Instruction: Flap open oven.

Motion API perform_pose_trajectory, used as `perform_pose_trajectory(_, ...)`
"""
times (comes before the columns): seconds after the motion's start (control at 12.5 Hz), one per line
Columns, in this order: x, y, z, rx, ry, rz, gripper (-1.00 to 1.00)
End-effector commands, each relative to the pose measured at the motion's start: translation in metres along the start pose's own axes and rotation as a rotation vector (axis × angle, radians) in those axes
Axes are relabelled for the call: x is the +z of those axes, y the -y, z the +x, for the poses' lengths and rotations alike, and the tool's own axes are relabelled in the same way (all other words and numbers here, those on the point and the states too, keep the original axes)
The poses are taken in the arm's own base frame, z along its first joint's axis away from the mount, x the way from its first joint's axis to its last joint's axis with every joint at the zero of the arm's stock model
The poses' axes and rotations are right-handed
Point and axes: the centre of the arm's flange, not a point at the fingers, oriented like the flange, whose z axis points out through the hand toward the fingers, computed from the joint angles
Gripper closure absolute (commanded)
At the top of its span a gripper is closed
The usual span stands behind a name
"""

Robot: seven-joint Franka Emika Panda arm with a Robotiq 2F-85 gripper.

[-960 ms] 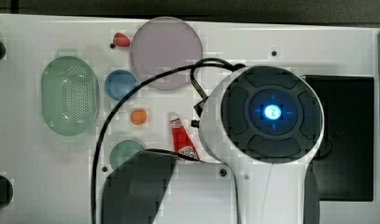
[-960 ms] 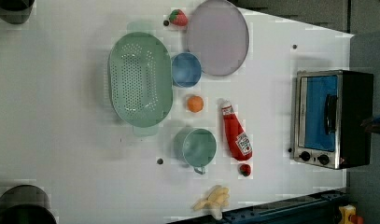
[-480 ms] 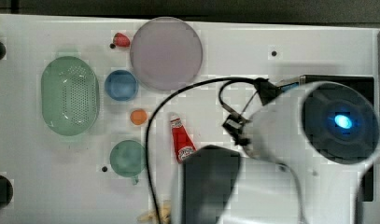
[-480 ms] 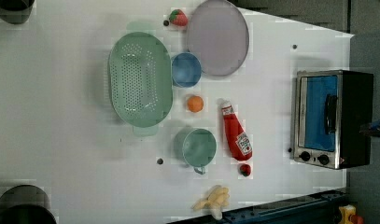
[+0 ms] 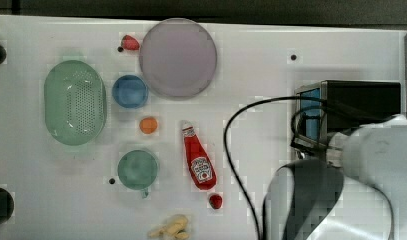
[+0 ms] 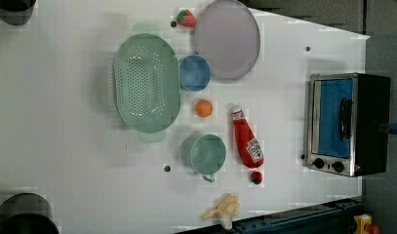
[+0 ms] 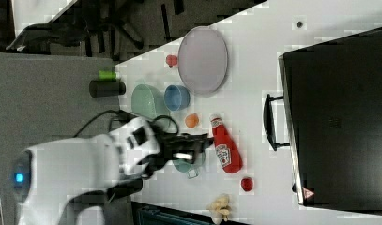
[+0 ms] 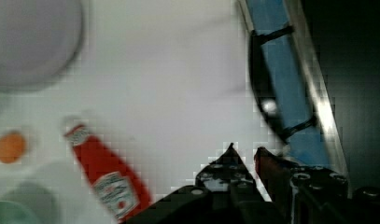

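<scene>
Closing in on its target, the Franka arm's white body fills the top view's lower right, its cable looping beside the oven, which sits at the table's right end in that view with its blue glass door facing the ketchup bottle. From the left view, the oven stands at the right with the door shut flush in its silver frame, the dark bar handle across the glass and two black knobs below it in the picture. Seen in the right view, the gripper hangs over the table near the ketchup bottle and the green cup, well apart from the handle that juts from the oven's front. Through the wrist view, the two fingertips stand close together with just a narrow gap and nothing between them, while the handle lies ahead of them and slightly to one side, not touched. Judged from this, the approach is under way and the door is not yet opened; the next move calls for bringing the fingers onto the bar, hooking or pinching it, then pulling it out and down so the door flaps open.
</scene>
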Motion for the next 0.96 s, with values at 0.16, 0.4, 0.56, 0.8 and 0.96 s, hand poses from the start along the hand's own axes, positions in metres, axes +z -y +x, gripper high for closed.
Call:
perform_pose_trajectory(0.16,0.047,-0.038,0.021,-0.264,-0.025,-0.043,0.65)
perform_pose_trajectory(0.4,0.087,-0.054,0.032,-0.240,0.000,-0.074,0.65)
perform_pose_trajectory(0.56,0.109,-0.059,0.037,-0.234,-0.006,-0.093,0.65)
perform_pose_trajectory(0.8,0.140,-0.056,0.033,-0.242,-0.008,-0.104,0.65)
perform_pose_trajectory(0.96,0.152,-0.049,0.030,-0.254,-0.018,-0.107,0.65)
